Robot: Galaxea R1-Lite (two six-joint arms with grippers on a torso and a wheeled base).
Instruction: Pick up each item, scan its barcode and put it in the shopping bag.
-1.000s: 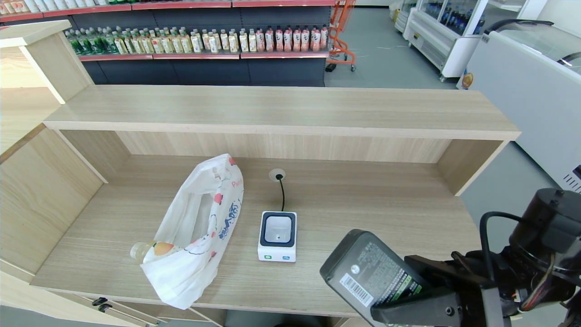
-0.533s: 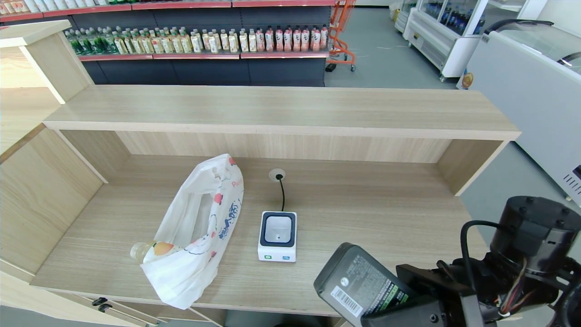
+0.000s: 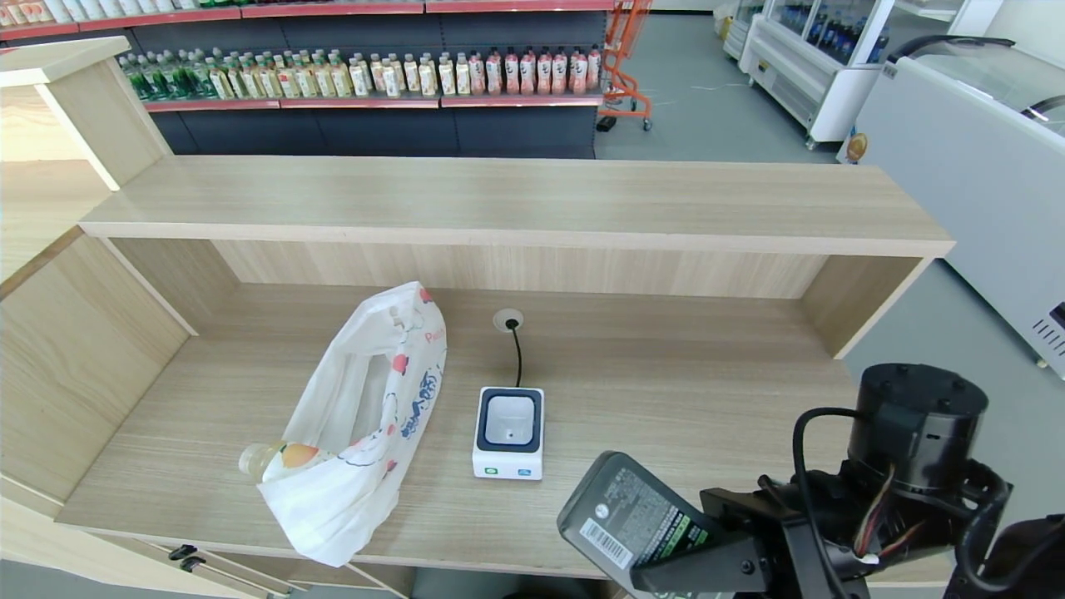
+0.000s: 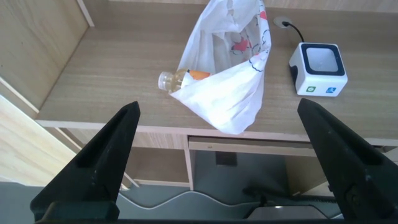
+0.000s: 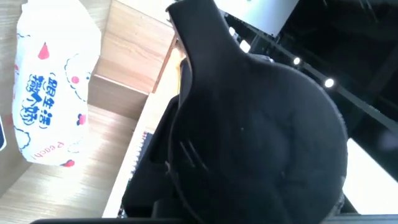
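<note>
Right gripper (image 3: pixel 707 541) pinches a dark pack (image 3: pixel 628 516), barcode up, over the counter's (image 3: pixel 666 391) near edge. Left gripper (image 4: pixel 217 115) hangs off the counter front, fingers spread wide. Farther in, scanner (image 3: pixel 508 432) mid-counter, bag (image 3: pixel 366 424) lying left of it, bottle (image 3: pixel 266 456) poking out.

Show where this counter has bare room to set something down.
Widest bare patch: counter right of the scanner, up to the right side wall. A smaller patch lies left of the shopping bag, toward the left side wall. Crowded: the narrow gap between bag and scanner, and behind the scanner, where its cable runs.
</note>
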